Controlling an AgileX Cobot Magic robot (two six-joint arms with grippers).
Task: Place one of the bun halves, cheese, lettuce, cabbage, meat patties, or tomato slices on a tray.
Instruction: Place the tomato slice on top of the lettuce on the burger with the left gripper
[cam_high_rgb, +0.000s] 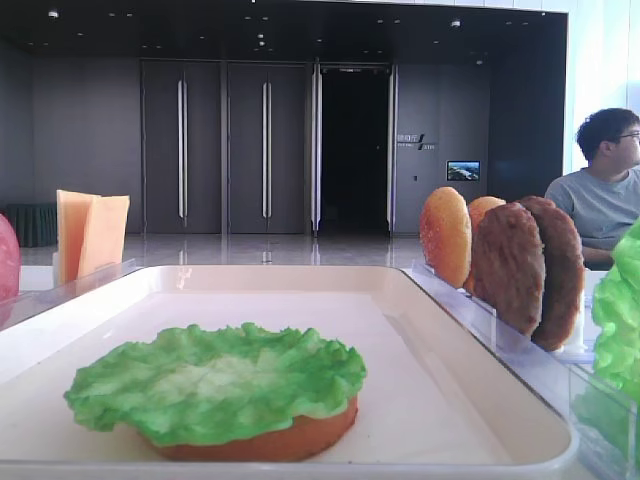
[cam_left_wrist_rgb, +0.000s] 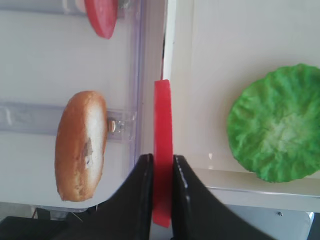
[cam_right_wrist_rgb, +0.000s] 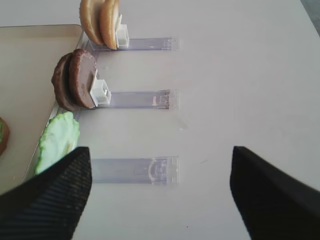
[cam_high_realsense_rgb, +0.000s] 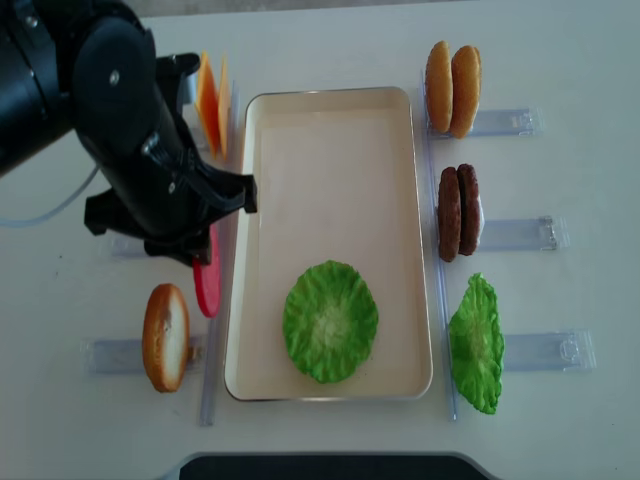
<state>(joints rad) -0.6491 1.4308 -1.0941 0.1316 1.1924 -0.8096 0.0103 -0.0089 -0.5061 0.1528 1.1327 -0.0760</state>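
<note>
**Left gripper holds a red tomato slice on edge beside the tray**

A pale white worktop (cam_high_realsense_rgb: 560, 420) carries everything. At its centre lies a large cream-white rectangular plastic tray with a raised rim (cam_high_realsense_rgb: 330, 130). On the tray's near part sits a bright green ruffled lettuce leaf (cam_high_realsense_rgb: 330, 321), and the low view shows it draped over a golden-orange bun half (cam_high_rgb: 270, 440).

The black left arm reaches over the tray's left edge. Its left gripper (cam_left_wrist_rgb: 159, 172) is clamped tight on a flat, round red tomato slice (cam_left_wrist_rgb: 162, 120), held upright on edge just outside the rim, above a clear plastic rack (cam_left_wrist_rgb: 136, 75). The right gripper (cam_right_wrist_rgb: 160, 185) hangs with its jaws wide apart, holding nothing, clear of the racks right of the tray.

Smaller items stand in racks: two dark brown meat patties (cam_high_realsense_rgb: 459, 212), a pair of bun halves (cam_high_realsense_rgb: 452, 88), a second lettuce leaf (cam_high_realsense_rgb: 476, 343), pale orange cheese slices (cam_high_realsense_rgb: 212, 103), and a lone bun half (cam_high_realsense_rgb: 166, 336).

The slice looks light, stiff and smooth, probably slippery plastic. Pinching across its flat faces near one edge, as here, seems the sound hold.
</note>
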